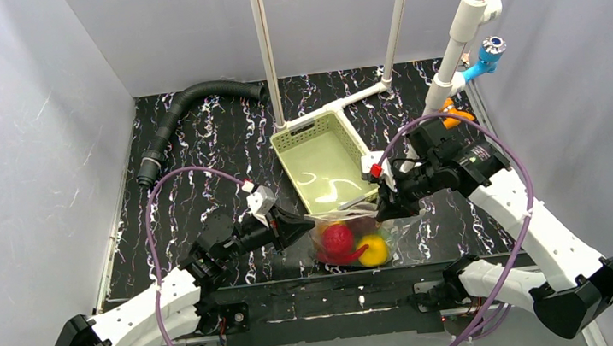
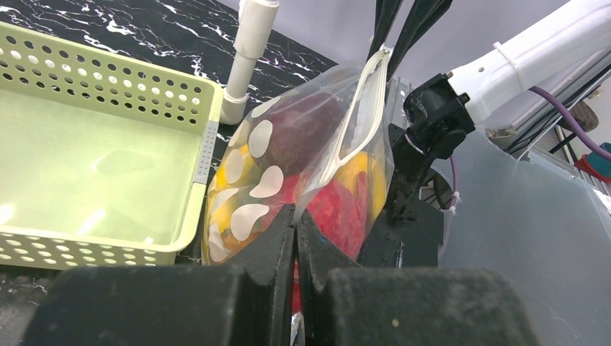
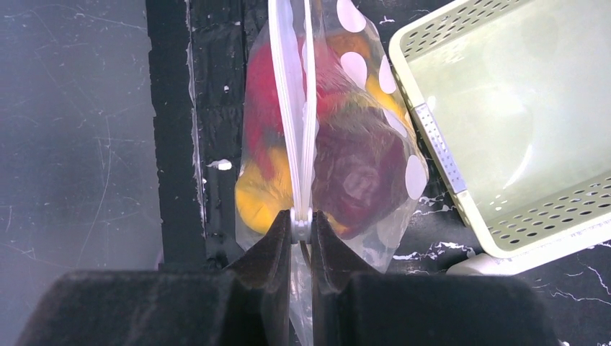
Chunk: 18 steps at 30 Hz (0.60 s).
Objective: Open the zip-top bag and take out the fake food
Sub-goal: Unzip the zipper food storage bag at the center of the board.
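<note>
Fingertips of the left gripper point(image 1: 307, 223) are pinched flat on one end of the zip-top bag point(image 1: 353, 238), and the right gripper point(image 1: 381, 211) is clamped narrowly on the opposite end. From above, the bag is stretched between them at the near edge of the table point(image 1: 197, 150), just in front of the basket point(image 1: 281, 145). The fake food point(image 1: 337, 238) sits inside as a red and yellow clump. Whether the bag rests on the surface or hangs clear, I cannot tell. This close to the edge, anything that spills may roll off the front.

From the left wrist, the jaws meet with only a thin fold of dotted plastic between them. That grip has little purchase, so a hard pull from the other arm could draw the film out and let the bag swing or drop.

From the right wrist, the fingers grip a small white tab at the end of the zip track point(image 3: 291, 108), which runs straight away from them. The track's two strips stand apart; it looks mostly unzipped, though I cannot be sure. The tab is small and smooth, so it may slip free. If the pull runs off the line of the track, the slider could jam or the plastic tear.
</note>
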Tool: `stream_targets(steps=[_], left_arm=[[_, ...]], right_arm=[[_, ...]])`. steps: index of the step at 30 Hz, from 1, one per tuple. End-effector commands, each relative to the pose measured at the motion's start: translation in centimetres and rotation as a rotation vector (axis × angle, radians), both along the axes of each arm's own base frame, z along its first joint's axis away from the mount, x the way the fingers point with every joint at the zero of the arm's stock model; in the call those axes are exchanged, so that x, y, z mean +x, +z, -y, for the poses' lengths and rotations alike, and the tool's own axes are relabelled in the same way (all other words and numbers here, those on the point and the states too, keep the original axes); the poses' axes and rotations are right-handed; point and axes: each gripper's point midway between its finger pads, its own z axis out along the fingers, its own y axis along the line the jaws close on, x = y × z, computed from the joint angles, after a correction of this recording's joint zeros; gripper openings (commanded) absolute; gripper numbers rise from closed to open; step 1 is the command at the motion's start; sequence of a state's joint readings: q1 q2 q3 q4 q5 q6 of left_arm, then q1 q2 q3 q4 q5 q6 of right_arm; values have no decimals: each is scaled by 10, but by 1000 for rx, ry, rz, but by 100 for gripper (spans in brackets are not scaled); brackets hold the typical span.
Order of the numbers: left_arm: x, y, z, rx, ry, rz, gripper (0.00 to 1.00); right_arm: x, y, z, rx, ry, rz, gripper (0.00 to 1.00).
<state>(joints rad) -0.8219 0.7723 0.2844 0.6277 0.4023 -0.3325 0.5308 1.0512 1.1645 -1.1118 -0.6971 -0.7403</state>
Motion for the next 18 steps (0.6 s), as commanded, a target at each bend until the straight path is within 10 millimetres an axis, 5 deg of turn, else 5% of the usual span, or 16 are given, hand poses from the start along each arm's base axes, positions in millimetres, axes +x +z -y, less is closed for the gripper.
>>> stream_targets(steps=[1, 9, 18], left_arm=[[6, -14, -7, 35, 45, -11, 0], [5, -12, -7, 33, 43, -8, 0], [7, -11, -12, 38, 68, 6, 0]], right_arm=[[-8, -1, 8, -3, -4, -8, 1], [-11, 8, 9, 42, -12, -20, 1], [-15, -3, 20, -2, -40, -23, 1]])
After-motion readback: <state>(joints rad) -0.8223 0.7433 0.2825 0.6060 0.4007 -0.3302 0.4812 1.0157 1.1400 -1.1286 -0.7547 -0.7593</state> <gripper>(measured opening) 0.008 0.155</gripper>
